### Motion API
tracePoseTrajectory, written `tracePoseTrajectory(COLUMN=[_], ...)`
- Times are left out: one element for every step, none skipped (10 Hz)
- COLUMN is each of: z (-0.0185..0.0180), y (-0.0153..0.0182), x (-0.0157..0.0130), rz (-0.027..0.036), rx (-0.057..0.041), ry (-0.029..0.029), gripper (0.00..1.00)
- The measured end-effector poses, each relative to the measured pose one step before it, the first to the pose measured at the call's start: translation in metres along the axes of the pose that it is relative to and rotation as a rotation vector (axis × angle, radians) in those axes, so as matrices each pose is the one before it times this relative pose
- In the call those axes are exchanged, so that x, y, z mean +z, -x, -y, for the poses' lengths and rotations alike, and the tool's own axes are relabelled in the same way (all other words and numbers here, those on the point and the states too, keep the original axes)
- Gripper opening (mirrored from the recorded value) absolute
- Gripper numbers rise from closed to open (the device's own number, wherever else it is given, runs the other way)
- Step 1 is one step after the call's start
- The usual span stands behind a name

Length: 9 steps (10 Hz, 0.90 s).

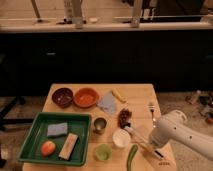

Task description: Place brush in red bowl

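Note:
The brush [136, 135] lies on the table's right front part. Its slim white handle runs diagonally from beside the white cup [120, 138] toward the front right edge. The far end of the handle is hidden under my gripper [151, 147], which is low over the brush at the end of the white arm [176, 132]. The red bowl [86, 97] stands at the back left of the table, empty, far from the gripper. The curved green pepper [132, 156] lies just left of the gripper.
A dark brown bowl [62, 96] stands left of the red bowl. A grey cloth [106, 102], a metal cup [100, 124], a green cup [103, 151] and a fork [151, 111] also lie on the table. A green tray [35, 132] at the front left holds a sponge, an orange and a block.

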Motion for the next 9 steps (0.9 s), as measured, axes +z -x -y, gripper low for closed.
tracePoseTrajectory(z=[0.00183,0.00141,0.00120,0.00133,0.00055,0.00041,0.00074,0.00038,0.00035], y=[0.00254,0.00168,-0.00038,-0.00092,0.00276,0.00303,0.00366,0.00429,0.00554], x=[-0.00676,-0.00266,-0.00243,-0.00400,-0.00369,-0.00294,-0.00420,-0.00499,-0.00578], rz=[0.02077,0.01012,0.00518,0.00974,0.01003,0.00860,0.01120,0.01377,0.01534], rx=[0.00252,0.00198,0.00390,0.00684,-0.00088,-0.00153,-0.00028,-0.00049,-0.00028], ry=[-0.01606,-0.01060,-0.00843,-0.01014,-0.00765,-0.00550,-0.00652,-0.00737,-0.00701], gripper=[0.00,0.00,0.00,0.00,0.00,0.00,0.00,0.00,0.00])
